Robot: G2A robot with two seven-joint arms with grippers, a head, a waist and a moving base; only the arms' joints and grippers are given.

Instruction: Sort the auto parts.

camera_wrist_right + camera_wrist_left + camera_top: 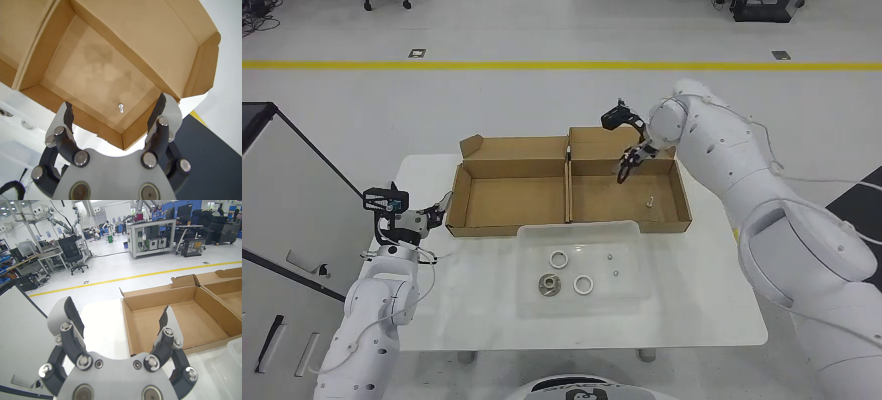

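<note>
From above, the white table (pixel 722 300) carries two open cardboard boxes side by side along its 12 o'clock edge. The left box (pixel 512 200) and the right box (pixel 602 200) touch along one wall. A clear tray (pixel 632 300) sits just at 6 o'clock of them. Inside the tray, one white ring (pixel 557 258) lies at about 10 o'clock of the tray's middle. A second white ring (pixel 583 284) lies at 6 o'clock, and a grey metal hub (pixel 547 286) at 8 o'clock, near that ring. Two small parts (pixel 612 262) lie at 3 o'clock – too small to name. A bolt (pixel 650 201) stands in the right box, towards 4 o'clock on its floor. The right gripper (pixel 625 172) hangs over this box at its 12 o'clock side. The left gripper (pixel 435 212) is at the table's 9 o'clock edge, just beside the left box.

In the left wrist view, the left gripper (pixel 119 306) has its fingers wide apart with nothing between them. Beyond it are the table (pixel 102 321), the left box (pixel 170 317) and a corner of the clear tray (pixel 234 349).

In the right wrist view, the right gripper (pixel 115 99) also has its fingers spread and holds nothing. It looks down into the right box (pixel 85 75). The bolt (pixel 120 108) stands on its head on the box floor, close to a corner – apart from both fingers.
</note>
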